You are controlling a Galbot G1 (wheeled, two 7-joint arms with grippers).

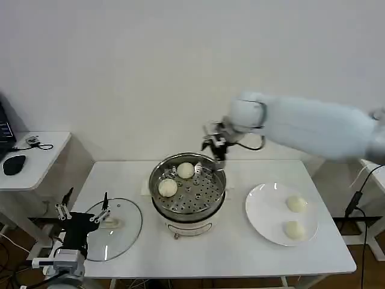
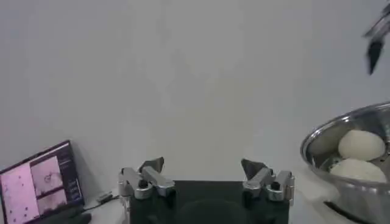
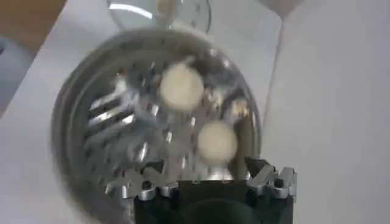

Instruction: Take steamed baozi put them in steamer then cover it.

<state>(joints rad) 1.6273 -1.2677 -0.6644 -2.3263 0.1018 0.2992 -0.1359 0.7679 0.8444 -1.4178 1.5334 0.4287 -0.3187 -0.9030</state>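
Hovering with jaws apart over the steamer's (image 1: 188, 191) far rim, the right gripper (image 1: 215, 146) is empty; the left gripper (image 1: 83, 208), jaws apart, waits beside the cover (image 1: 120, 226).

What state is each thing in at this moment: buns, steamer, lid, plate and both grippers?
steamer: uncovered, two baozi on its perforated tray.
baozi in steamer: resting apart on the tray.
baozi on plate: two, not yet moved.
plate: right of the steamer, holding two baozi.
cover: off, lying flat left of the steamer.
right gripper: open, empty, above the steamer's far rim.
left gripper: open, empty, by the cover.
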